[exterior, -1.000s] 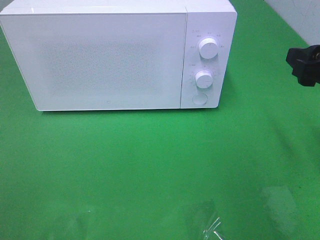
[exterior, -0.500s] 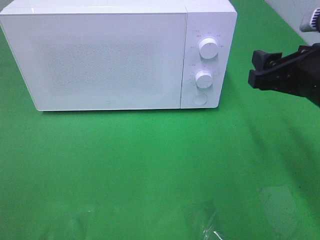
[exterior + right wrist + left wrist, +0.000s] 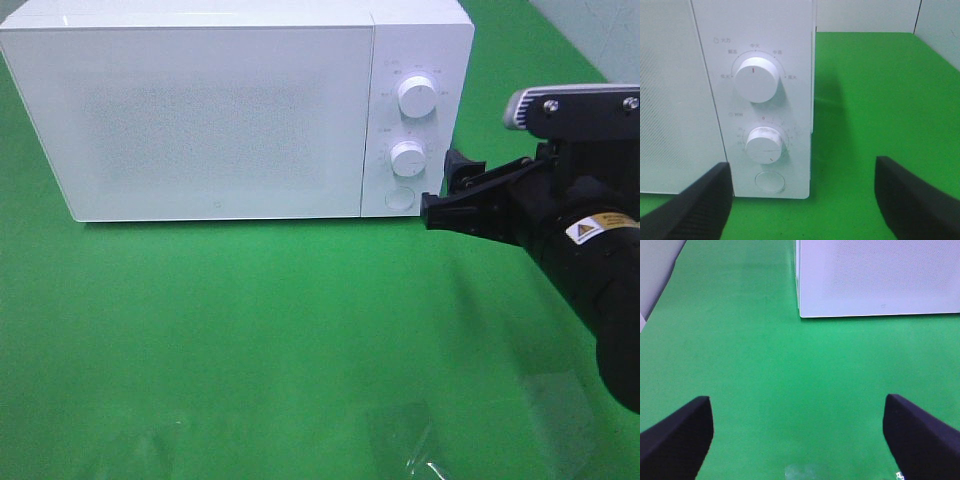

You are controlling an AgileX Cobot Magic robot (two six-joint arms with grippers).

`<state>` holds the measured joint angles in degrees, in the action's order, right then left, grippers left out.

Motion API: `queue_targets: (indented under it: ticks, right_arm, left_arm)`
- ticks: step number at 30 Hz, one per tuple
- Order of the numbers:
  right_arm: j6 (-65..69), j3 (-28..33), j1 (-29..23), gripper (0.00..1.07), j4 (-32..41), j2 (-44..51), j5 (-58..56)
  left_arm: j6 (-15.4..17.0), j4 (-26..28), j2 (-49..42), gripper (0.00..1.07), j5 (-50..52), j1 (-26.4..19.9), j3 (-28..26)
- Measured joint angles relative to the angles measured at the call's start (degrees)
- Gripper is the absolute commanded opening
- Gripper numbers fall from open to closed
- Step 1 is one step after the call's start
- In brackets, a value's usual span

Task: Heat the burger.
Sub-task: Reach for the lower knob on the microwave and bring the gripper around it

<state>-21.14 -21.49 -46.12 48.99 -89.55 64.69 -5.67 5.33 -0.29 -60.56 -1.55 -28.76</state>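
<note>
On your green table (image 3: 250, 330) stands the shut microwave (image 3: 215, 120), your right gripper (image 3: 440, 187) with fingers apart just beside its button (image 3: 399, 198), left gripper (image 3: 800, 440) likewise spread; you cannot tell where the burger is.

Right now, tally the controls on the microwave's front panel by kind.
Knobs: 2 (upper knob, lower knob)
Round button: 1
Total: 3
</note>
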Motion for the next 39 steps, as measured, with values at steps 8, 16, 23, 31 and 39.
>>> queue_targets:
  ticks: [8, 16, 23, 31, 39]
  right_arm:
    - [2.8, -0.1, -3.2, 0.75, 0.1, -4.9, 1.7]
    - [6.9, -0.2, -3.2, 0.75, 0.0, -9.5, 4.2]
    - [7.4, -3.6, -3.2, 0.75, 0.0, -12.1, 4.5]
    - [7.4, -8.8, -2.8, 0.75, -0.5, -17.1, 4.5]
    - [7.4, -12.4, 0.5, 0.75, -2.8, -20.2, 4.4]
  left_arm:
    - [0.0, 0.0, 0.0, 0.85, 0.0, 0.0, 0.0]
    - [0.0, 0.0, 0.0, 0.85, 0.0, 0.0, 0.0]
    - [0.0, 0.0, 0.0, 0.85, 0.0, 0.0, 0.0]
    - [0.0, 0.0, 0.0, 0.85, 0.0, 0.0, 0.0]
    - [0.0, 0.0, 0.0, 0.85, 0.0, 0.0, 0.0]
